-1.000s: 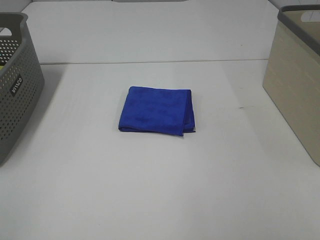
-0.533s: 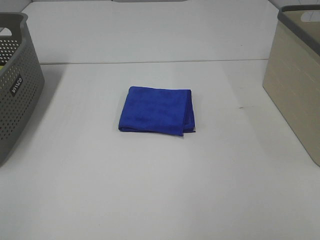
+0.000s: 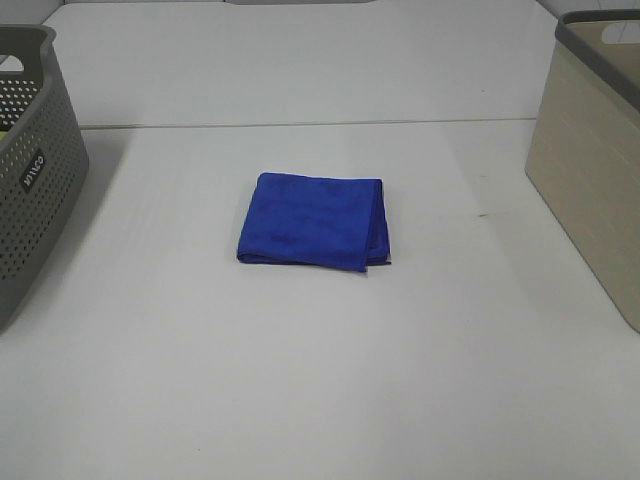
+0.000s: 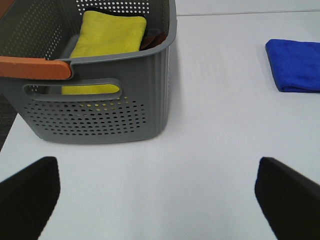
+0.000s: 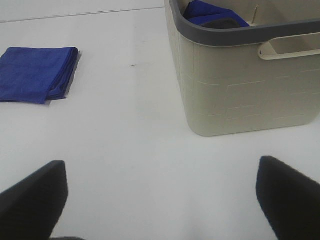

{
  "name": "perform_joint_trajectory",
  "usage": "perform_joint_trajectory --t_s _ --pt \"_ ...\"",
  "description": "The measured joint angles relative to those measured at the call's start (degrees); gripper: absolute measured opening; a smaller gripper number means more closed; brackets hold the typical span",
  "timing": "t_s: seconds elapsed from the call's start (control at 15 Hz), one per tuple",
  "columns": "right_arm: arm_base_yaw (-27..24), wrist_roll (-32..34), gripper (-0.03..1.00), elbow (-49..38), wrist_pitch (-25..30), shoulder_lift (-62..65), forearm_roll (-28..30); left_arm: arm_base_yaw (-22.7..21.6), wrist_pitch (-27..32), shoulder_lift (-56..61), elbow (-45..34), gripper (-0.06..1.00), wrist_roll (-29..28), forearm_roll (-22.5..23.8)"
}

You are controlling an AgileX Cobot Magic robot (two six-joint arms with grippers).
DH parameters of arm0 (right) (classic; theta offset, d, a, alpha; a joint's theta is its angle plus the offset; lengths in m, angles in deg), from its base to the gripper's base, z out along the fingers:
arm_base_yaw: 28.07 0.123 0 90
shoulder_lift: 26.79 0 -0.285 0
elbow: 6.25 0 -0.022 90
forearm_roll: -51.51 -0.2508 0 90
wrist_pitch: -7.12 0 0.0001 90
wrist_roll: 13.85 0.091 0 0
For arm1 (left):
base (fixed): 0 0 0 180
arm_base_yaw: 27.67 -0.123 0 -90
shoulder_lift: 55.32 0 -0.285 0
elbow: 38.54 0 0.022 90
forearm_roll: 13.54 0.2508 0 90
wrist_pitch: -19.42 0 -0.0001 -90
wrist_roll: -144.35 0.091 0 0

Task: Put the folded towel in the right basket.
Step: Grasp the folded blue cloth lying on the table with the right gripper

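Note:
A folded blue towel [image 3: 311, 220] lies flat on the white table near the middle. It also shows in the left wrist view [image 4: 295, 65] and in the right wrist view [image 5: 36, 73]. The beige right basket [image 3: 590, 160] with a grey rim stands at the table's right edge; the right wrist view shows its wall [image 5: 240, 90] and blue cloth [image 5: 212, 12] inside. My left gripper [image 4: 160, 200] and my right gripper [image 5: 160, 200] are open and empty, well short of the towel, and neither shows in the exterior view.
A grey perforated basket [image 3: 35, 170] stands at the left edge; the left wrist view shows its wall [image 4: 100, 115], a yellow folded cloth [image 4: 107, 37] inside and an orange handle [image 4: 32, 67]. A table seam [image 3: 300, 125] runs across the back.

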Motion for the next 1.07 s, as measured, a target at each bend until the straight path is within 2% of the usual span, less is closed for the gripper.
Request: perform_joint_trajectory --t_s 1.07 --pt "0.00 0.00 0.97 0.00 0.00 0.00 0.06 0.00 0.00 0.00 0.00 0.99 0.00 0.00"
